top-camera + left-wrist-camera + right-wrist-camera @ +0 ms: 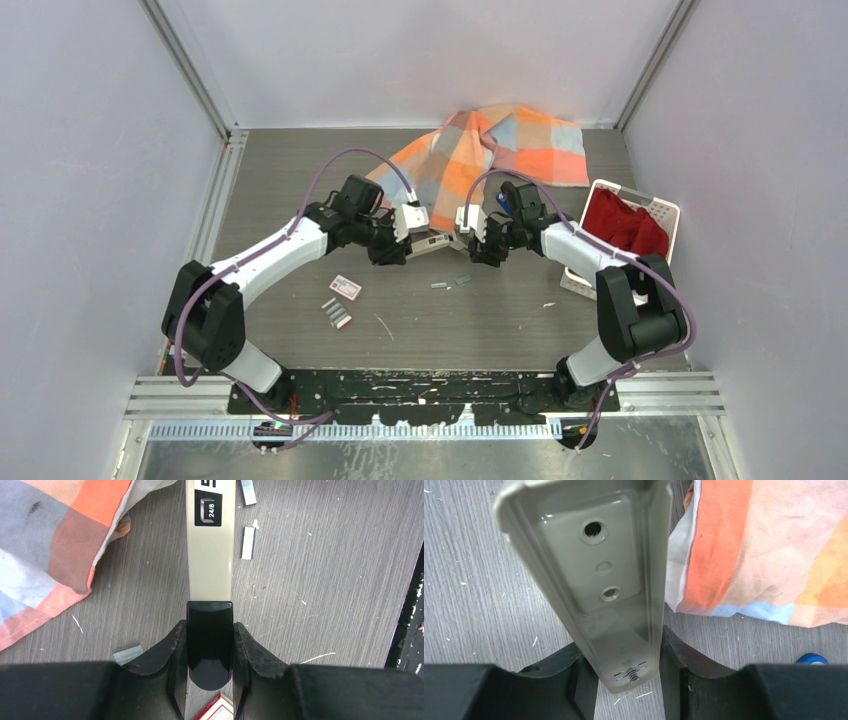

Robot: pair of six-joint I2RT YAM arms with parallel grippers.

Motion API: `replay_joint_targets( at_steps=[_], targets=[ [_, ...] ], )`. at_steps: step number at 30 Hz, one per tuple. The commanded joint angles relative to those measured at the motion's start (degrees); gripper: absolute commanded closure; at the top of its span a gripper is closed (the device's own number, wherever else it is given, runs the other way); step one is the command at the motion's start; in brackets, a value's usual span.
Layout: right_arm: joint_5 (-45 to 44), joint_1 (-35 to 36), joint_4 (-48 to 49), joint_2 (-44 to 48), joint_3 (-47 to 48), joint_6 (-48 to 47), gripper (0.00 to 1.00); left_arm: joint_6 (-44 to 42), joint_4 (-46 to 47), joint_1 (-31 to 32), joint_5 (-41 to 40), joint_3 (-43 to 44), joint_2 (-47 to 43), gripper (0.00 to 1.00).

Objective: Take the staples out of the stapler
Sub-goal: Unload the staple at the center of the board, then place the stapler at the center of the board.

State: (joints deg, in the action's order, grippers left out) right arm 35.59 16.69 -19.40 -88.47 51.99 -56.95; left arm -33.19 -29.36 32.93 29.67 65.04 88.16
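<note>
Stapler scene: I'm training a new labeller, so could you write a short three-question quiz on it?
1. True or false: the left gripper is shut on the black end of the stapler.
2. What lies loose on the table? A) coins B) staples C) screws
3. Fill in: the white basket holds a ____ cloth.
Key: 1 true; 2 B; 3 red.
</note>
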Motion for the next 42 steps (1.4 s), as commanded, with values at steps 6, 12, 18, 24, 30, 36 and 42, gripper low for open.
replay_joint_targets(
  at_steps=[6,12,18,24,30,36,42],
  targets=[
    [-8.9,-3.7,-3.3,3.9,2.1,4.7,0.99,-3.9,-11.6,-0.7,-10.5,1.1,-1.6,1.0],
    [3.0,-3.7,-6.9,6.3,2.5,5.0,0.99,2.5,-8.9,0.6,-6.7,1.4,-4.0,1.0],
    [32.0,-2.9,-5.2,10.2,2.0,14.2,0.99,23.4,12.0,3.2,2.6,-6.8,-12.4,1.0],
    [40.1,-1.2,12.8,11.9,-2.8,35.0,0.94,48.2,43.4,10.2,-1.3,-20.5,-18.8,1.0],
    [44.3,-0.4,16.6,12.8,-3.7,40.6,0.71,55.5,54.4,14.5,-7.7,-23.6,-17.8,1.0],
    [47.4,-0.1,16.6,13.3,-3.9,41.0,0.31,60.0,62.9,15.6,-11.2,-26.2,-17.3,1.0],
    [45.8,-0.1,13.3,14.0,-3.6,37.6,0.12,60.7,64.4,15.3,-12.2,-28.4,-19.6,1.0]
  ],
)
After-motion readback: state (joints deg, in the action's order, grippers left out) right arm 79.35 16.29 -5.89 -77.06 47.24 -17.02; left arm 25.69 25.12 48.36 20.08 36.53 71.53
